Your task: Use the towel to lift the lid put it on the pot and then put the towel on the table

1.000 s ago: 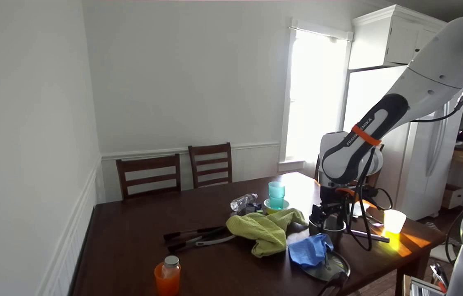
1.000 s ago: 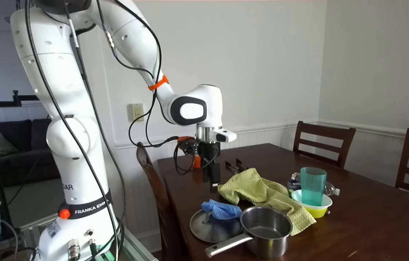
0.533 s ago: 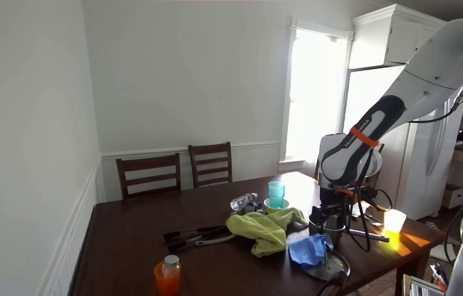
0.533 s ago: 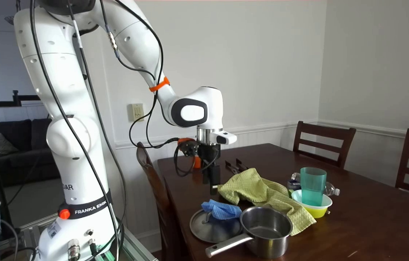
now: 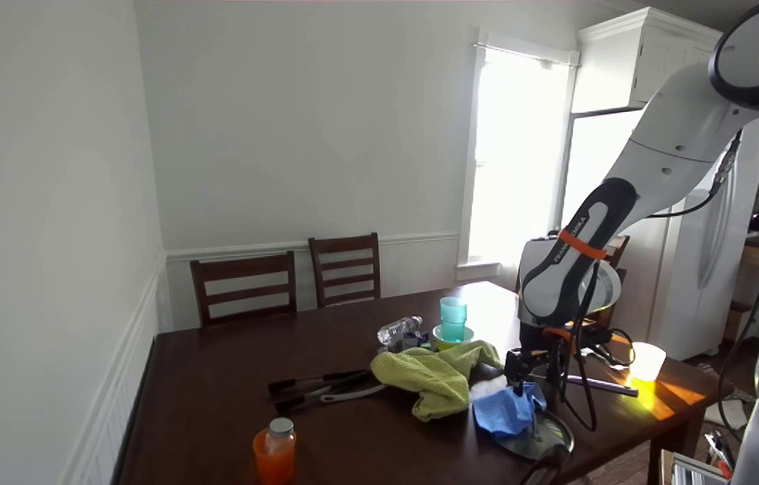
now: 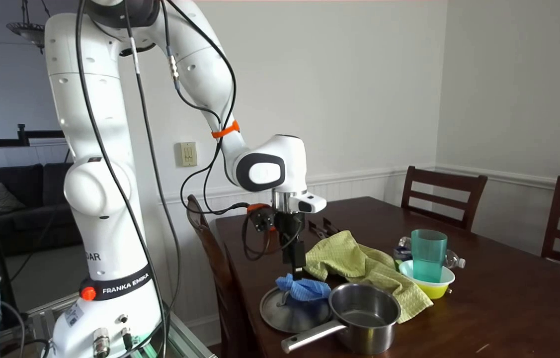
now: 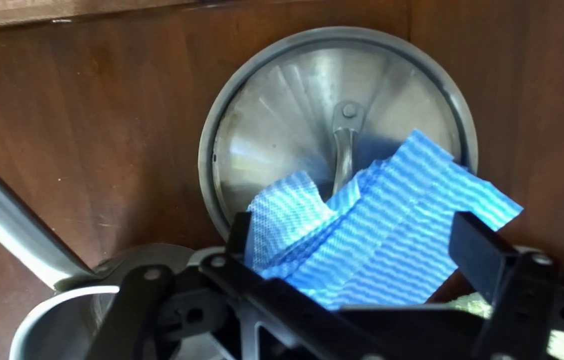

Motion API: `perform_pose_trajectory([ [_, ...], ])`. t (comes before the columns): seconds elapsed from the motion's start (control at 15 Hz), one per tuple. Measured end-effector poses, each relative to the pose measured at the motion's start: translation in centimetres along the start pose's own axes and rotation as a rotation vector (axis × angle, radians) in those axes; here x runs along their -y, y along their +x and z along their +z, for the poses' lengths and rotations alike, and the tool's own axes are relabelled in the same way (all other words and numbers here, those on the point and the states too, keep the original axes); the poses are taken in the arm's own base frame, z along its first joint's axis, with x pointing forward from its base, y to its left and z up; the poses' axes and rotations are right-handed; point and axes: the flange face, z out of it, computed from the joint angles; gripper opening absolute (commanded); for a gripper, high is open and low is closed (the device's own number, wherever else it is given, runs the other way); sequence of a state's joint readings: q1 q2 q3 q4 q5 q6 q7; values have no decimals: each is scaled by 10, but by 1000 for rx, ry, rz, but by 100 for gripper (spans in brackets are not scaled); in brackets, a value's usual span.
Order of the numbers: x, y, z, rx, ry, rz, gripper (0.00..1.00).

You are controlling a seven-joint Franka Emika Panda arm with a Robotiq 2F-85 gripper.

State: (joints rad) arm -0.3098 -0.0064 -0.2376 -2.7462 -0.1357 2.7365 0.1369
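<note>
- Blue towel [image 7: 372, 240]: striped, creased and loosely folded; lies across part of the lid [image 7: 282, 125], covers one end of its handle and extends past the rim.
- Lid: round, metallic, with an arched handle; rests on the table [image 6: 508, 313], handle upward, just beside the pot [image 6: 371, 338].
- Pot: metallic, straight-walled, with one long handle; stands upright on the table, top open.
- Table: dark brown wood; bears all three items.

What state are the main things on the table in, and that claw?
Gripper: open
Saucepan: upright, uncovered, looks empty
Metal lid: off the saucepan, handle up
Blue striped cloth: bunched, partly over the lid
Yellow-green towel: rumpled
Teal tumbler: upright in a bowl
Clear plastic bottle: on its side
Orange cup: upright, holding a capped container
</note>
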Motion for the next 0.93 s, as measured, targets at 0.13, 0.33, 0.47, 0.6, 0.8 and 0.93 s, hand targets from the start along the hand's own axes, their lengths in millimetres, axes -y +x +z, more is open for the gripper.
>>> perform_pose_trajectory([
  [0.13,2,-1,12,13,5,18,100],
  [0.33,4,-2,27,12,8,41,100],
  [0.47,5,-1,34,-6,20,67,100],
  [0.6,7,0,39,-23,34,87,100],
  [0.8,13,-1,46,-32,52,105,100],
  [0.93,18,-2,49,-35,72,113,93],
])
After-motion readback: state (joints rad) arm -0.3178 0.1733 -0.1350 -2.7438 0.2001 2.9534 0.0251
